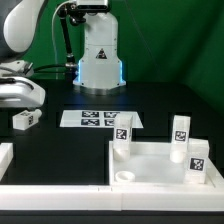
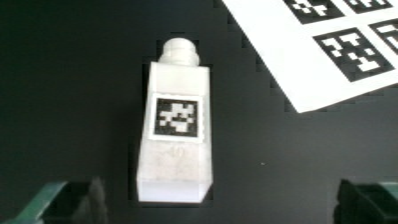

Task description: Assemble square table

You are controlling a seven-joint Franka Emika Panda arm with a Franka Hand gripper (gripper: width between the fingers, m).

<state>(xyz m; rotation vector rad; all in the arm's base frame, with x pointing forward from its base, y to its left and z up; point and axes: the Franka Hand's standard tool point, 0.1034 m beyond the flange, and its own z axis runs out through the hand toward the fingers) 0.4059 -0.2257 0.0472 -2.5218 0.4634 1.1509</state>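
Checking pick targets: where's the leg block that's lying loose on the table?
In the exterior view the loose leg block lies at the far left, beside the marker board; the wrist view shows it directly below the open pincer.

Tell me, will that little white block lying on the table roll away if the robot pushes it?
Probably not. The leg block looks flat-sided and lies on its side, so it should slide, not roll. It seems stiff plastic, likely light, so a nudge could spin it. Its smooth sides may be a bit slippery for the open gripper above it.
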